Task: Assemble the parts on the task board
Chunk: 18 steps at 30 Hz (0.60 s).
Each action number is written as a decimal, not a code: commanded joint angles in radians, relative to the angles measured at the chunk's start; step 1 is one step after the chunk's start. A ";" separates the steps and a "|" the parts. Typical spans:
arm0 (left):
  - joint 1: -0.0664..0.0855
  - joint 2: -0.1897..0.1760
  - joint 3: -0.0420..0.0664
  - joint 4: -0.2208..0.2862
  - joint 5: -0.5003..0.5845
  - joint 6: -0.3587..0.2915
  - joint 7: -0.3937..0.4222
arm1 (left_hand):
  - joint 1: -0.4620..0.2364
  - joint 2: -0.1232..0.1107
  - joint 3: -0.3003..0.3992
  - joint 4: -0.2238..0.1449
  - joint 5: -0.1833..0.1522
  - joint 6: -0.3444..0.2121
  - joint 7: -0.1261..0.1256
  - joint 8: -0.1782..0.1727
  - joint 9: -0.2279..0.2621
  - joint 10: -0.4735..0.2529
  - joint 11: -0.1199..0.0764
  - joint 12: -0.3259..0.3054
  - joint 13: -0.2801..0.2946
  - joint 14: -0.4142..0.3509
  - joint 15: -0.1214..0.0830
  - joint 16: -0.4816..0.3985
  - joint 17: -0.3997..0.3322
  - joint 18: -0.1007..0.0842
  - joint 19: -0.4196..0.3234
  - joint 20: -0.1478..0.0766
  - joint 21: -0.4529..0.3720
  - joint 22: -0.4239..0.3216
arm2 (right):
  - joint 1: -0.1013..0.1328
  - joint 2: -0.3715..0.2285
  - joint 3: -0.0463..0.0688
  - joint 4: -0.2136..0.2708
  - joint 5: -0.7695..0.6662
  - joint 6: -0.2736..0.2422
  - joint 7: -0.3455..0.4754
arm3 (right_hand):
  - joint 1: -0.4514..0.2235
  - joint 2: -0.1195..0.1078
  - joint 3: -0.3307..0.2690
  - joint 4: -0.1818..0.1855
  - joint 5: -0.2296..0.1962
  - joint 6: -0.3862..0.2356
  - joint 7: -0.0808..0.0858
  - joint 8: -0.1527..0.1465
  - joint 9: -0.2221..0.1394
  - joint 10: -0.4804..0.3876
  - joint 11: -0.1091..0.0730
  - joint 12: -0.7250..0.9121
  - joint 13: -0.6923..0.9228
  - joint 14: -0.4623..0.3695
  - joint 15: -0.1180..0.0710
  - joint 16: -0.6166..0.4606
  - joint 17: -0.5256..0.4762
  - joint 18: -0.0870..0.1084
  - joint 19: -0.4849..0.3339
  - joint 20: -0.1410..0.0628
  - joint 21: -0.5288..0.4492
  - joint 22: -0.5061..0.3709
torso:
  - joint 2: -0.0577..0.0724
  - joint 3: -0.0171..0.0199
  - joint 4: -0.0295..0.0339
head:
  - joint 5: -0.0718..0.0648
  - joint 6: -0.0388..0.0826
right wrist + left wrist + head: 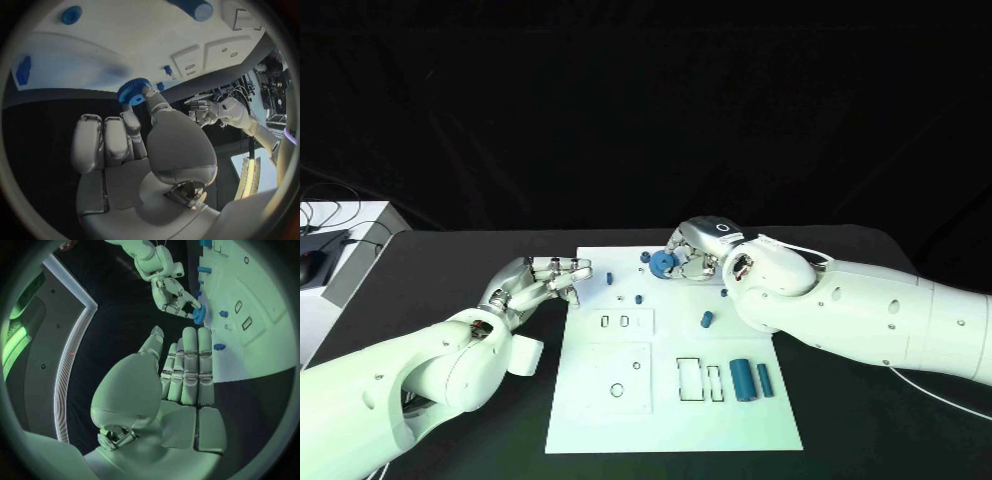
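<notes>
Blue gear (662, 264): we see it pinched at the fingertips of the right hand, over the far edge of the task board; in the right wrist view the gear (133, 91) sits between the thumb tip and a fingertip, its teeth showing.
Right hand (692, 252): holding the gear; we see the other fingers (103, 142) curled in side by side next to the thumb.
Small blue parts: we see a peg (636, 298) and another small piece (612, 279) on the board just beyond the left hand's fingertips, towards the right hand; a short part (707, 320) lies close beside the right forearm.
Two blue cylinders (750, 380): side by side on the near part of the board, well apart from both hands, below the right arm.
Task board (589, 410): white plate between the two arms, with rectangular outlines and recesses; we see its far edge under the right hand.
Left hand (541, 280): empty, fingers (190, 360) straight and held together, thumb apart; it sits at the board's left edge, its fingertips just reaching that edge, near but not touching the right hand.
Counter (473, 250): black, carrying the board.
White box (351, 250): on the far side of the left arm, away from the board, with dark cables on it.
</notes>
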 commanded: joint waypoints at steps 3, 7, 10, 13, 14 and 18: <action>-0.001 0.002 0.001 0.003 0.002 0.017 0.011 | -0.002 0.004 0.000 -0.006 -0.001 -0.003 -0.001 -0.001 0.001 0.000 0.002 0.001 -0.001 -0.003 0.004 -0.005 0.000 0.020 -0.004 0.003 0.006 -0.001 | -0.008 0.031 0.000 -0.026 -0.050 -0.024 -0.011 | 0.001 -0.007 0.001 0.003 -0.001 -0.002 0.003 0.001 0.002 0.004 -0.003 -0.004 0.001 0.001 -0.005 -0.003 0.001 -0.012 0.056 -0.004 0.003 0.183 | 0.002 -0.0014 0.0028 | 0.001 0.000; -0.001 0.001 0.001 0.003 0.002 0.017 0.011 | -0.002 0.004 0.000 -0.006 -0.001 -0.003 -0.001 -0.001 0.001 0.000 0.002 0.001 -0.001 -0.003 0.004 -0.005 0.000 0.020 -0.004 0.003 0.006 -0.001 | -0.012 0.054 0.000 -0.044 -0.053 -0.026 -0.012 | 0.001 -0.007 0.001 0.003 -0.001 -0.002 0.003 0.001 0.002 0.004 -0.003 -0.004 0.001 0.001 -0.005 -0.003 0.001 -0.012 0.056 -0.004 0.003 0.183 | 0.001 -0.0014 0.0026 | 0.003 -0.003; -0.001 0.001 0.001 0.004 0.002 0.017 0.011 | -0.002 0.004 0.000 -0.006 -0.001 -0.003 -0.001 -0.001 0.001 0.000 0.002 0.001 -0.001 -0.003 0.004 -0.005 0.000 0.020 -0.004 0.003 0.006 -0.001 | -0.014 0.072 0.000 -0.057 -0.056 -0.026 -0.013 | 0.001 -0.007 0.001 0.004 -0.001 -0.003 0.003 0.001 0.001 0.003 -0.003 -0.007 0.001 0.001 -0.005 -0.004 0.001 -0.012 0.056 -0.004 0.003 0.183 | 0.001 -0.0015 0.0005 | 0.007 -0.003; -0.001 0.001 0.001 0.005 0.002 0.017 0.011 | -0.002 0.004 0.000 -0.006 -0.001 -0.003 -0.001 -0.001 0.001 0.000 0.002 0.001 -0.001 -0.003 0.004 -0.005 0.000 0.020 -0.004 0.003 0.006 -0.001 | -0.017 0.086 0.000 -0.069 -0.057 -0.027 -0.012 | 0.001 -0.007 0.001 0.005 -0.001 -0.004 0.003 0.000 0.001 0.003 -0.003 -0.007 0.001 0.001 -0.005 -0.004 0.001 -0.012 0.056 -0.003 0.003 0.183 | 0.000 -0.0012 0.0004 | 0.007 0.000; -0.001 0.001 0.001 0.005 0.002 0.017 0.011 | -0.002 0.004 0.000 -0.006 -0.001 -0.003 -0.001 -0.001 0.001 0.000 0.002 0.001 -0.001 -0.003 0.004 -0.005 0.000 0.020 -0.004 0.003 0.006 -0.001 | -0.019 0.092 0.000 -0.075 -0.058 -0.027 -0.012 | 0.001 -0.007 0.001 0.005 -0.001 -0.005 0.004 0.000 0.001 0.003 -0.003 -0.007 0.001 0.001 -0.005 -0.004 0.002 -0.012 0.056 -0.003 0.002 0.182 | 0.001 -0.0013 0.0006 | 0.007 0.000; -0.001 0.002 0.001 0.007 0.002 0.018 0.011 | -0.002 0.004 0.000 -0.006 -0.001 -0.003 -0.001 -0.001 0.001 0.000 0.002 0.001 -0.001 -0.003 0.004 -0.005 0.000 0.020 -0.004 0.003 0.006 -0.001 | -0.030 0.110 0.000 -0.091 -0.067 -0.030 -0.013 | 0.001 -0.008 0.001 0.006 -0.002 -0.005 0.004 0.000 0.001 0.002 -0.002 -0.008 0.001 0.001 -0.005 -0.004 0.002 -0.011 0.055 -0.003 0.001 0.182 | 0.002 -0.0003 0.0025 | 0.009 -0.003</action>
